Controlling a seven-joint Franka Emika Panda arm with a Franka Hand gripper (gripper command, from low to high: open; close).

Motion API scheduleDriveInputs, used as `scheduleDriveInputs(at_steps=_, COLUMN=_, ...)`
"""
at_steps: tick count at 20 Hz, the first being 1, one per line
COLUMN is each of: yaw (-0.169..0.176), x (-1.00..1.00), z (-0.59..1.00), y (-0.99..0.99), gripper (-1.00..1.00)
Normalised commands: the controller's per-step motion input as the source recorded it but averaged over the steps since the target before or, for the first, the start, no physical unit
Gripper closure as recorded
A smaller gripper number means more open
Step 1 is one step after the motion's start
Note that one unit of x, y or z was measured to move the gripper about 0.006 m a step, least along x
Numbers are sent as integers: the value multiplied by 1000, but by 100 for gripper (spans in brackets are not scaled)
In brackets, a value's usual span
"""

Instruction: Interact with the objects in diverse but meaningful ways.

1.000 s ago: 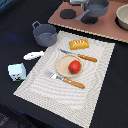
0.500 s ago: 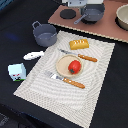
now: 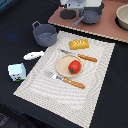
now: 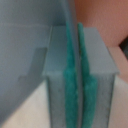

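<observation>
A red tomato (image 3: pixel 74 66) sits on the round tan plate (image 3: pixel 63 65) in the middle of the striped placemat (image 3: pixel 95 95). A golden bread loaf (image 3: pixel 79 44) lies on the mat behind the plate. The grey two-handled pot (image 3: pixel 45 34) stands off the mat at the exterior view's left, with the flat white fish piece (image 3: pixel 33 55) and the white-and-blue milk carton (image 3: pixel 17 71) nearer the front. My gripper (image 3: pixel 76 4) is at the far edge, above the brown board and away from all of these. In the wrist view my gripper (image 4: pixel 79 75) is shut, its green pads (image 4: pixel 70 85) pinching the dark pan's rim.
An orange-handled fork (image 3: pixel 67 80) and knife (image 3: pixel 82 56) flank the plate. On the brown board (image 3: pixel 107 30) at the back are a dark pan (image 3: pixel 91 16) and a black round burner (image 3: pixel 67 14). A tan bowl (image 3: pixel 122 17) is at the back right.
</observation>
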Motion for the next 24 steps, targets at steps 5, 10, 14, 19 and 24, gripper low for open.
scheduleDriveInputs(at_steps=5, yaw=56, x=-27, z=-111, y=322, gripper=100)
scheduleDriveInputs(at_steps=10, yaw=15, x=70, z=-29, y=151, gripper=-100)
scheduleDriveInputs(at_steps=14, yaw=-7, x=257, z=637, y=156, gripper=-100)
scheduleDriveInputs(at_steps=19, yaw=-5, x=27, z=1000, y=139, gripper=-100)
scheduleDriveInputs(at_steps=24, yaw=1, x=-99, z=1000, y=58, gripper=-100)
